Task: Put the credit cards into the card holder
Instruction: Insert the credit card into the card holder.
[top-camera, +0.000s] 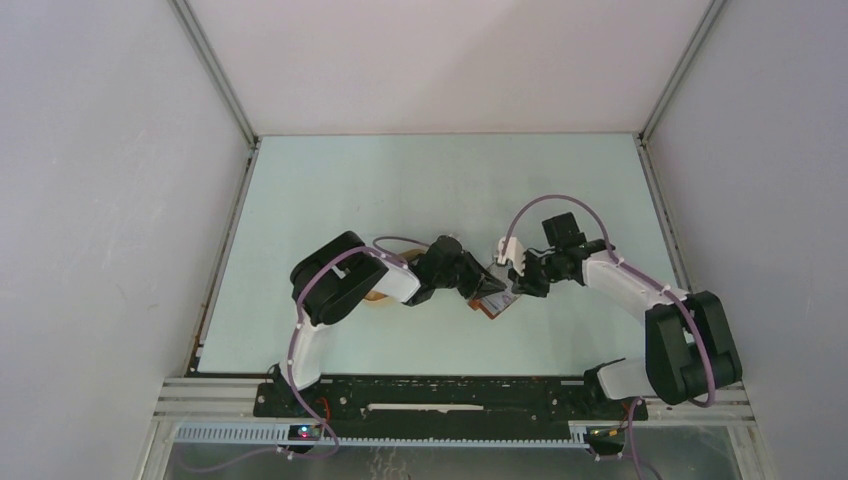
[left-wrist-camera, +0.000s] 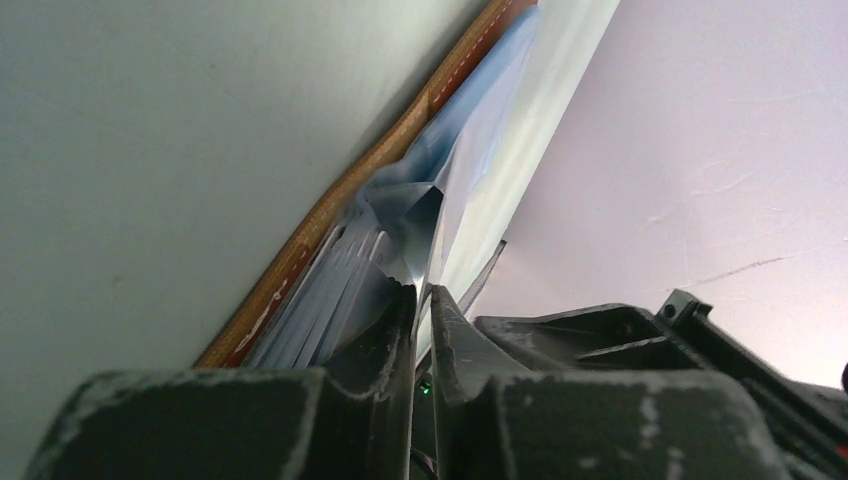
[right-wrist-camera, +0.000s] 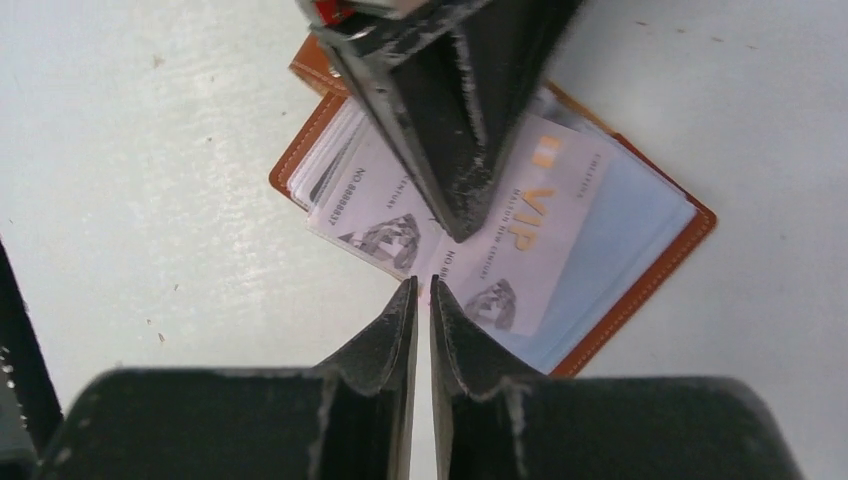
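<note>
The card holder (top-camera: 492, 301) lies open on the pale table between both grippers, its brown leather rim (right-wrist-camera: 690, 228) framing clear pockets. A whitish credit card marked VIP (right-wrist-camera: 545, 235) sits partly in a pocket, and another card (right-wrist-camera: 365, 205) overlaps it to the left. My right gripper (top-camera: 513, 286) (right-wrist-camera: 424, 287) has its tips at the VIP card's near edge, jaws a narrow slit apart. My left gripper (top-camera: 482, 283) (left-wrist-camera: 424, 290) reaches in from the opposite side, jaws also barely apart, with a clear pocket sheet (left-wrist-camera: 470, 150) running between the tips. Its fingers (right-wrist-camera: 455, 120) cover part of the cards.
A cream oval tray (top-camera: 377, 297) shows partly under the left arm. White enclosure walls stand on three sides of the table (top-camera: 440, 190). A black rail (top-camera: 450, 397) carrying the arm bases runs along the near edge.
</note>
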